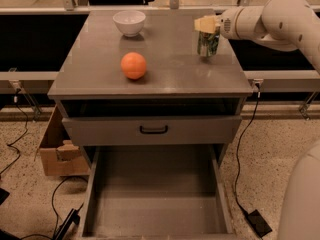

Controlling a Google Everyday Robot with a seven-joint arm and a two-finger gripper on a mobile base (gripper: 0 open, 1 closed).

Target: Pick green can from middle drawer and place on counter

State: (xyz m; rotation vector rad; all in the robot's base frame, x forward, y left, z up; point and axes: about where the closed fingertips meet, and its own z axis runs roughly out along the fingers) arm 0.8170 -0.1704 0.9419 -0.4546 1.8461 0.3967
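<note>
The green can (pixel 208 44) stands upright at the right side of the counter (pixel 165 69), its base at or just above the slab. My gripper (pixel 207 26) comes in from the right on the white arm and is shut on the top of the can. The middle drawer (pixel 155 194) is pulled out at the bottom of the view and its grey floor is bare.
An orange ball (pixel 134 65) lies on the counter left of centre. A white bowl (pixel 129 22) stands at the back left. A shut drawer front with a black handle (pixel 153 130) sits above the open drawer. A cardboard box (pixel 55 151) and cables lie on the floor at left.
</note>
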